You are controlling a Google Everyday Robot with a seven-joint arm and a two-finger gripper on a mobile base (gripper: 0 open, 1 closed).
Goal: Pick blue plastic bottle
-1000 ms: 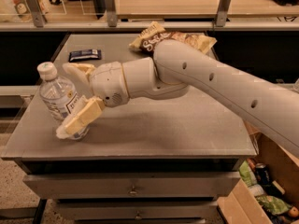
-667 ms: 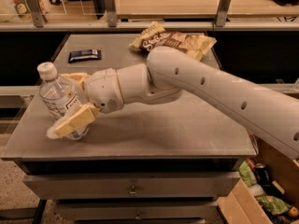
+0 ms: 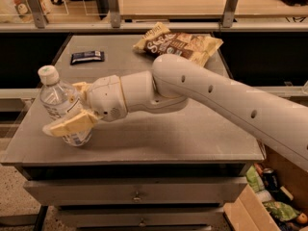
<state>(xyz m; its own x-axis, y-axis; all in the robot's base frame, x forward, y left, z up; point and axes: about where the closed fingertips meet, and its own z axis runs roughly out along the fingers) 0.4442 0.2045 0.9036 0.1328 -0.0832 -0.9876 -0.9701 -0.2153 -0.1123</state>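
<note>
At the far left, the blue plastic bottle (image 3: 54,99) stands upright near the left front corner of the tabletop (image 3: 183,134), with its white cap on top. The hand (image 3: 65,107) is around the bottle's middle. One pale finger (image 3: 67,125) lies across the bottle's front lower body and the other (image 3: 81,87) sits behind its shoulder. The hand seems to be pinching the bottle, though contact on the far side is hard to make out. The bottle's base looks to be resting on the tabletop. Further back, a small dark flat wrapper (image 3: 87,57) lies well apart from the bottle. The white arm (image 3: 216,97) runs from the hand across the tabletop to the right edge. Behind the arm, a crumpled snack bag (image 3: 180,44) lies near the back. At the lower right, beside the drawers, is an open cardboard box (image 3: 250,211).
</note>
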